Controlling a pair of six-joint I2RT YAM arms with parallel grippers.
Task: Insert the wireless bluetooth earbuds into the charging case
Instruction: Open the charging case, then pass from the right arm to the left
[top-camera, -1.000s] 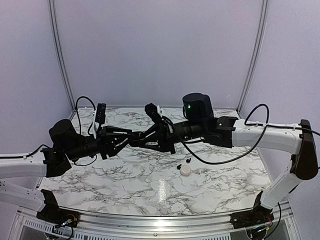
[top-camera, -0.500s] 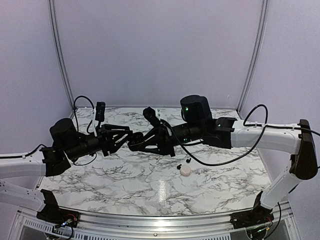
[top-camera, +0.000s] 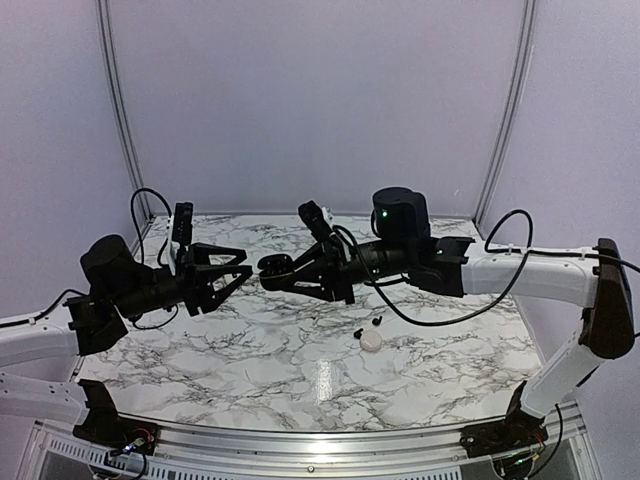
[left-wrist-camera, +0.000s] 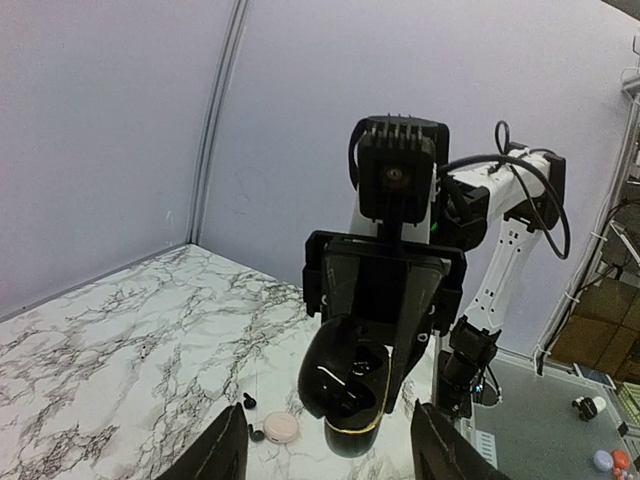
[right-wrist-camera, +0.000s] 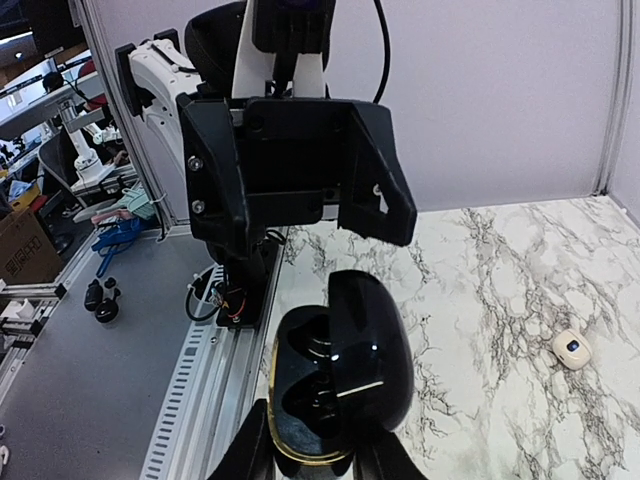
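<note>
1. Right claw (top-camera: 288, 274) pinching the base of the black case (right-wrist-camera: 338, 385), lid open, held in mid-air above the middle of the table (top-camera: 200, 350).
2. Left claw (top-camera: 240, 266) spread and empty, at 9 o'clock of the case in the overhead view, close but not touching.
3. Two black buds (top-camera: 358, 333) on the table at about 5 o'clock from the case, well below it, sitting at 10 and 1 o'clock of a small white round piece (top-camera: 371, 341).
4. Hard to tell whether the wells are empty: dark on dark.
5. Probably next: keep the left claw up at the case and close it on the case.
6. If taking a bud later, come straight down over it, narrow the claw first, then close gently; tiny and smooth, so likely to squirt out sideways.
7. Steer wide of the white piece to avoid nudging it.
8. Hold the case level and steady in the right claw, wells up.
9. Match bud shape to well before letting go.
</note>
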